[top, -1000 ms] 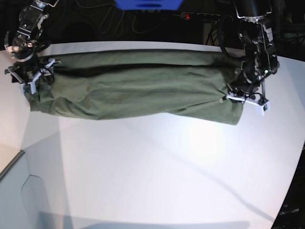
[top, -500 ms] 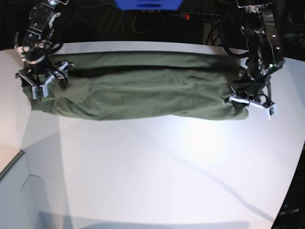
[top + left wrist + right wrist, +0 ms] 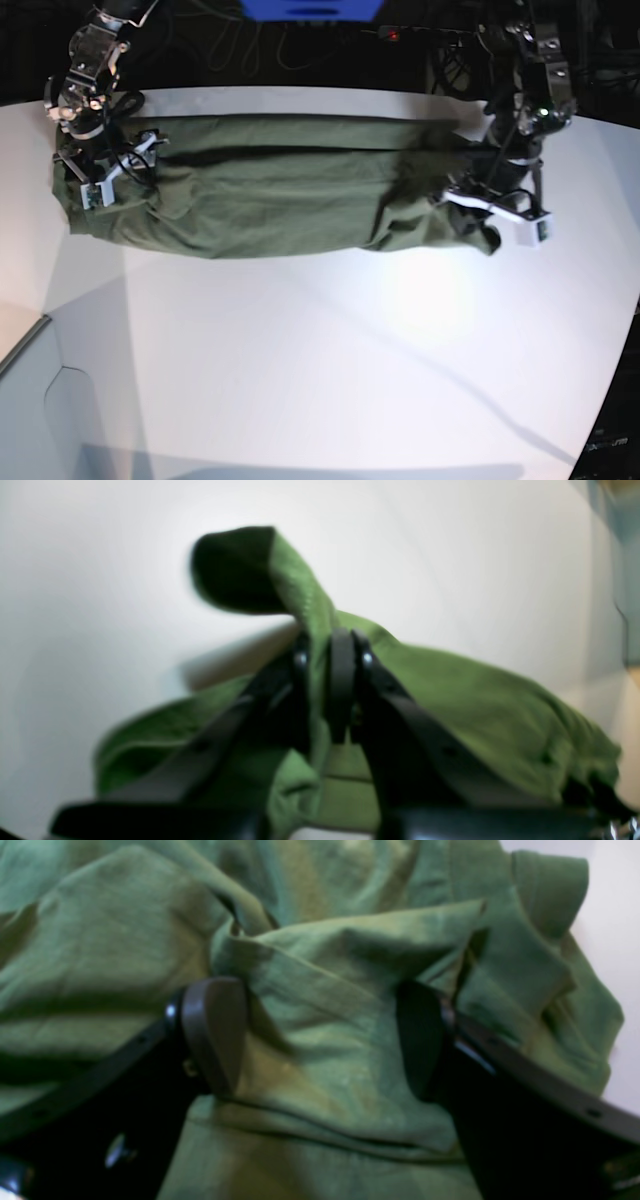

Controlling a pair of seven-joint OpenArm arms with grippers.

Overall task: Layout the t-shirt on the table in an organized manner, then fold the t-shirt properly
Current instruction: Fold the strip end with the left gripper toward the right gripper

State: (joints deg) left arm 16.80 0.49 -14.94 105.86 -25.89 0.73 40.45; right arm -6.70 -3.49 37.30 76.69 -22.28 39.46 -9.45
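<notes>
One wrist view shows left tool (image 3: 330, 690) pinching t-shirt (image 3: 450, 705).

I am working in what looks like a robotics lab or test cell, not a home. My bench (image 3: 330, 350) is a large, bare white surface with a curved far edge, lit by a bright overhead light that leaves a glare patch. Behind it the room is dark, with tangled black cables (image 3: 250, 45), a power strip showing a small red light (image 3: 392, 36) and a blue object (image 3: 310, 9) at the top edge. My two black arms rise from the far side.
</notes>
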